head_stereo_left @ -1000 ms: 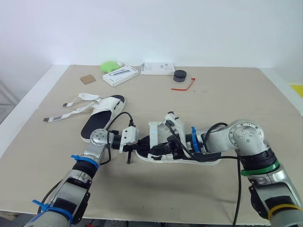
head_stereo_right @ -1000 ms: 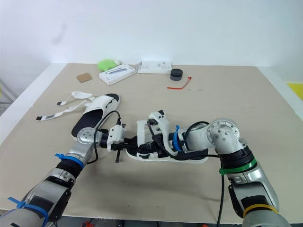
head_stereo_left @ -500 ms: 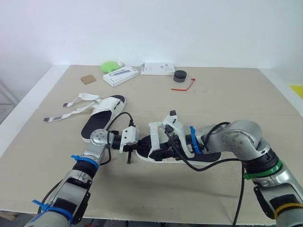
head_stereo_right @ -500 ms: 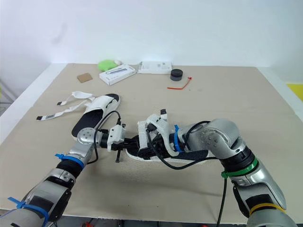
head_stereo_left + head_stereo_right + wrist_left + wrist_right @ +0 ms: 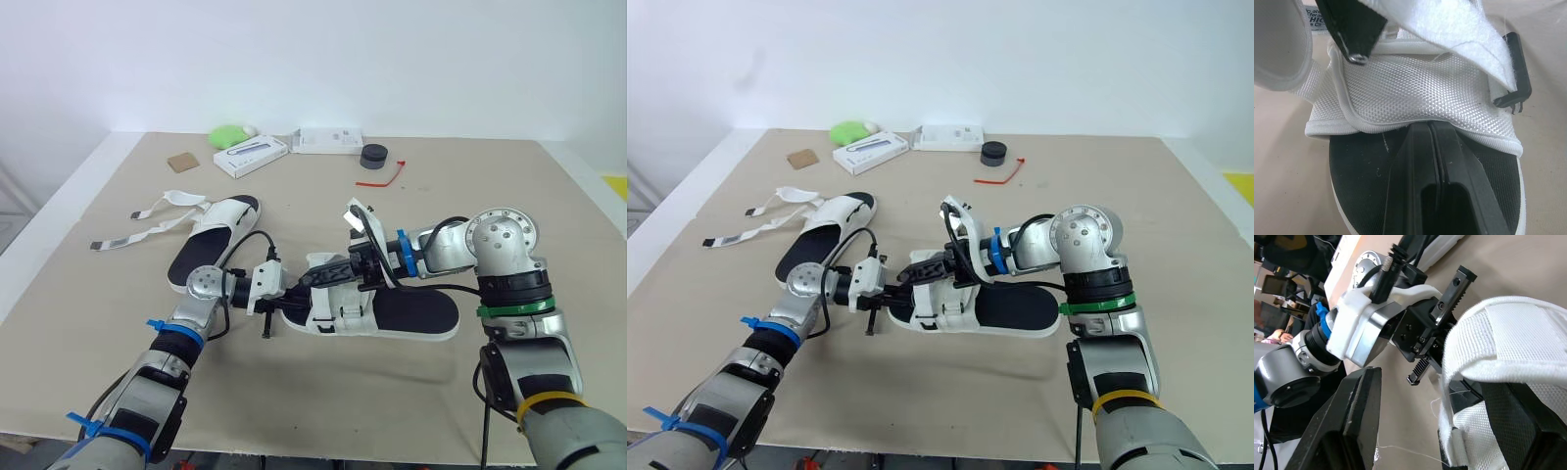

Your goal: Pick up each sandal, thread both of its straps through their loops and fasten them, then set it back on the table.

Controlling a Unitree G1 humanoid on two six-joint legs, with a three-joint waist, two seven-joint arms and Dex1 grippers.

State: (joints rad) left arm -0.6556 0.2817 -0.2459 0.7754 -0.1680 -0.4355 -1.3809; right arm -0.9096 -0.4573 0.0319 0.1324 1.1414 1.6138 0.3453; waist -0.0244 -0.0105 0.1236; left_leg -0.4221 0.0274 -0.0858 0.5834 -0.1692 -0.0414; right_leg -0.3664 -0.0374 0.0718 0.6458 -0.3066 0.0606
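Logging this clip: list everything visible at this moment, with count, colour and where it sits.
near sandal: 1, white with black insole, front middle of the table, between the grippers
far sandal: 1, white with black insole, left side, straps lying loose
angled box: 1, white, far edge
flat box: 1, white, far edge, right of the angled box
green object: 1, green, far edge, left of the boxes
brown square: 1, brown, far left
round object: 1, black, far middle
red strip: 1, red, beside the round object
table: 1, beige
left gripper: 1, black, shut, at the near sandal's front band
right gripper: 1, black, open around a white strap
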